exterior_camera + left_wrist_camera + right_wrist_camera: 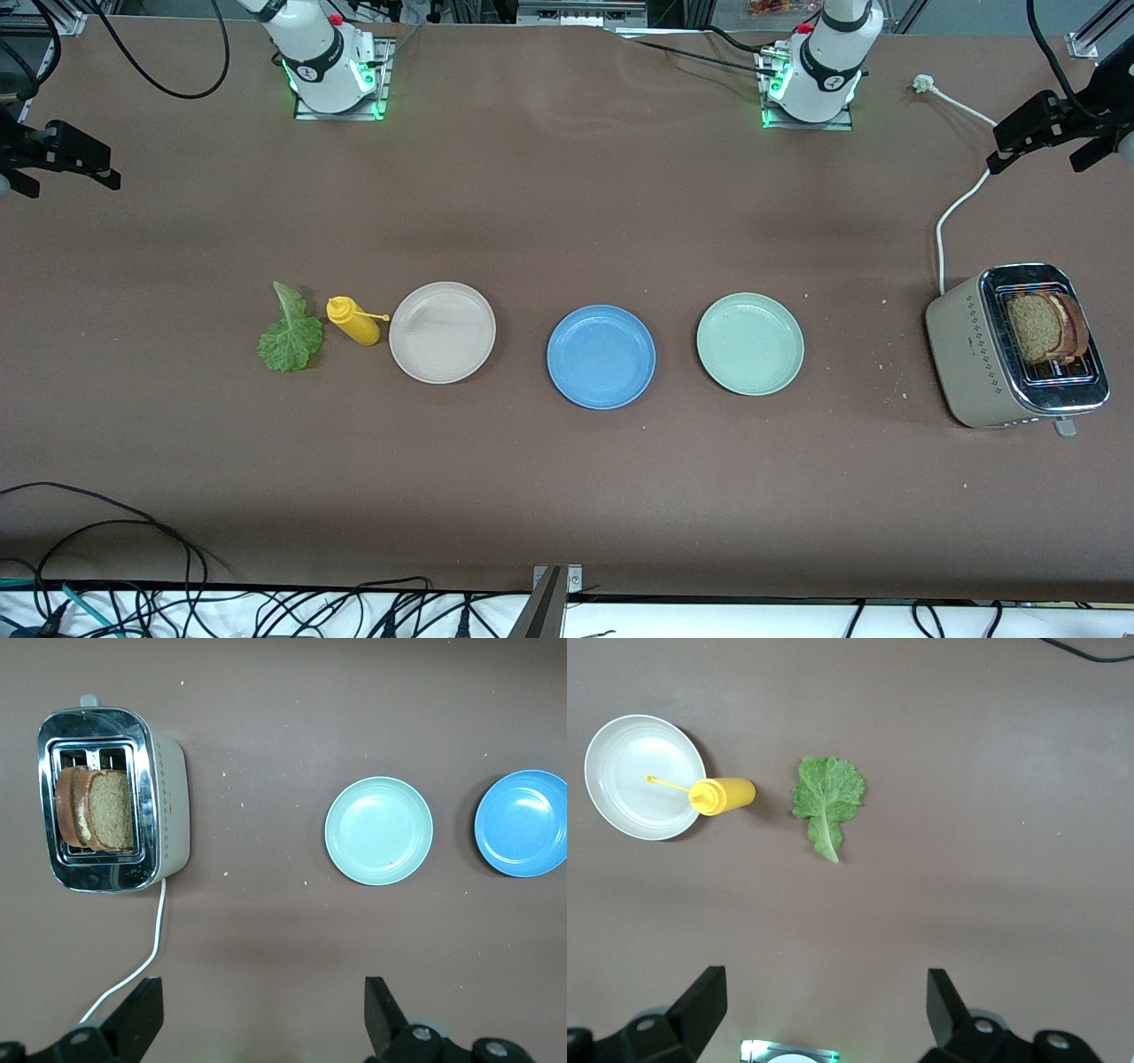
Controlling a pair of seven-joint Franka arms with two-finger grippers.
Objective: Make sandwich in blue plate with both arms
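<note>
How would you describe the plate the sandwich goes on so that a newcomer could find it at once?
Three round plates sit in a row across the brown table. The blue plate is the middle one, between the beige plate and the pale green plate. It alone is mid-blue.

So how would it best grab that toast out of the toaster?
Probably from straight above: the toast slices stand on edge in the toaster, sticking well up out of the slots. The open left gripper, up near that end, could pinch one slice across its flat faces.
</note>
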